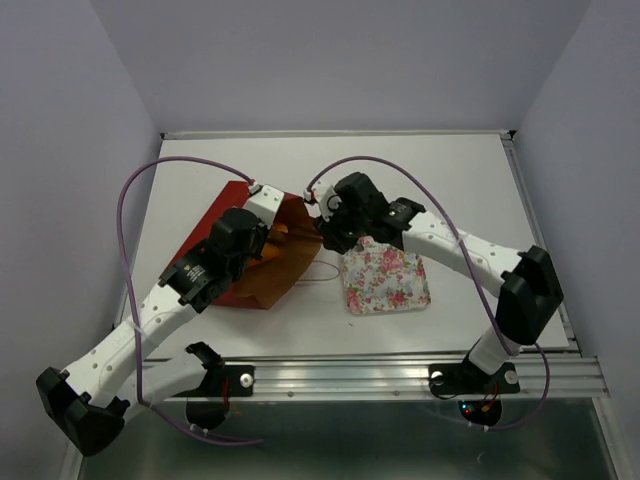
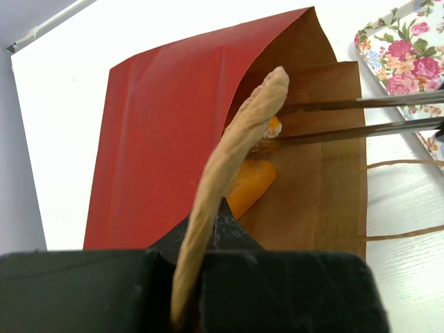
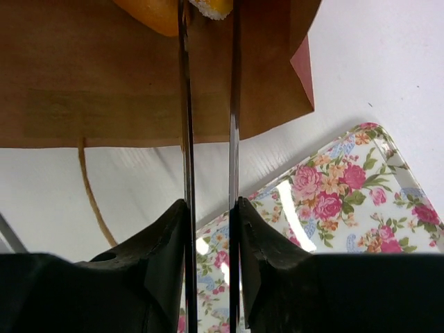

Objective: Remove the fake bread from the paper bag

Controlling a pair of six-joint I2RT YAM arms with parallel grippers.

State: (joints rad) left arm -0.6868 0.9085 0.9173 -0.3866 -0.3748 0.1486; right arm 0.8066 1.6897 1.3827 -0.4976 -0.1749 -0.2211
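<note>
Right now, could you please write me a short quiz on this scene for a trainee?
1. True or false: the paper bag stands upright.
2. What does the left hand grip? A the bag's upper edge; B a bread piece; C nothing.
3. Where do the right hand's fingers reach?
Key: 1 false, it lies on its side. 2 A. 3 Into the bag's open mouth, either side of a pale-ended piece of fake bread.
</note>
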